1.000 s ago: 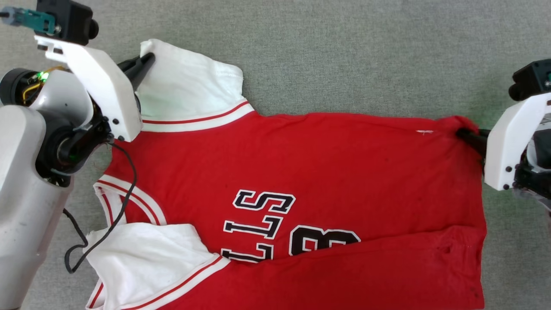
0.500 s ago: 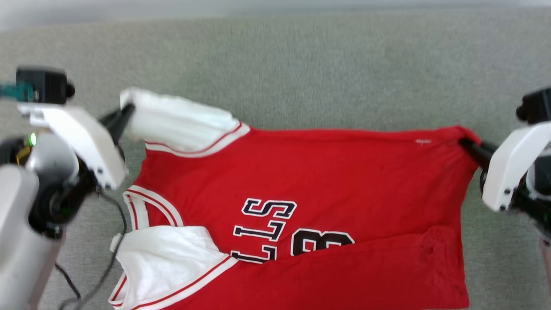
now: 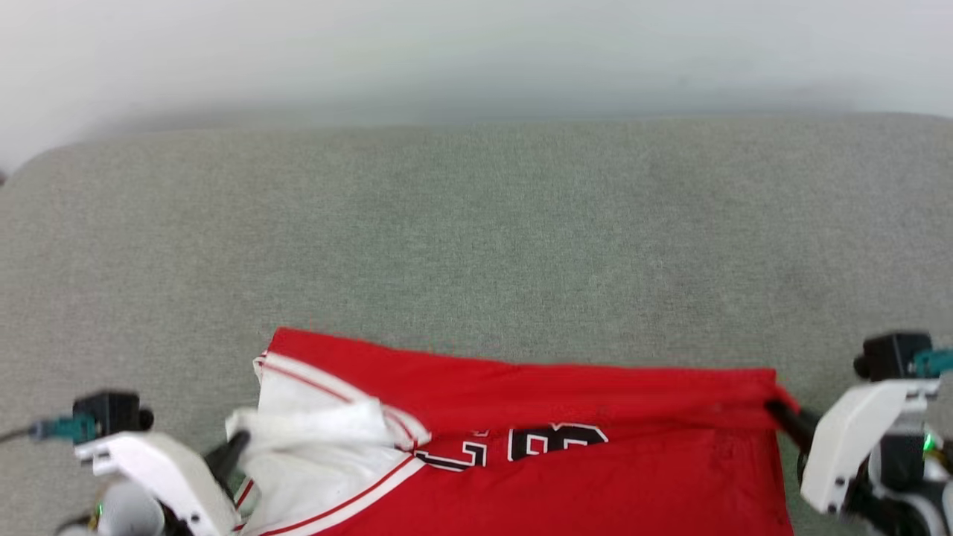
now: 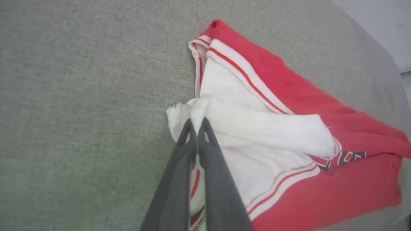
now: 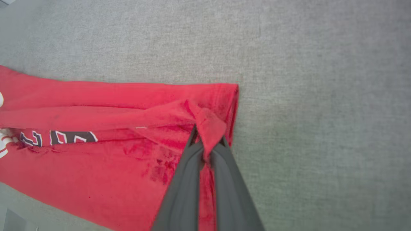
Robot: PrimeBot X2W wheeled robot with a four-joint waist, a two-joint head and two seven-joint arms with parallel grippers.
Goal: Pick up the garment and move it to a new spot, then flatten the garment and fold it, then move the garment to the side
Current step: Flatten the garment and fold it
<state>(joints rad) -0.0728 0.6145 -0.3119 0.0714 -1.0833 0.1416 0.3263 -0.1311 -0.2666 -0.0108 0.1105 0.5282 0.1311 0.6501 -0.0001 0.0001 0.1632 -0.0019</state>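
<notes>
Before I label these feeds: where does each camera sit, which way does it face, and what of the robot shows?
Head view: on the head, facing down at the garment on a grey surface; left gripper lower left, right gripper lower right.
Left wrist view: on that wrist, along its fingers, shut on the white sleeve.
Right wrist view: on that wrist, along its fingers, shut on a red corner.
All share the black lettering.

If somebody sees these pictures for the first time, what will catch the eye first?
First, the red sports jersey with white sleeve panels and black lettering, lying partly folded at the near side of the grey fabric surface. Next, the left gripper has its jaws shut on a white sleeve, and the right gripper has its jaws shut on a red corner at the other end.
</notes>
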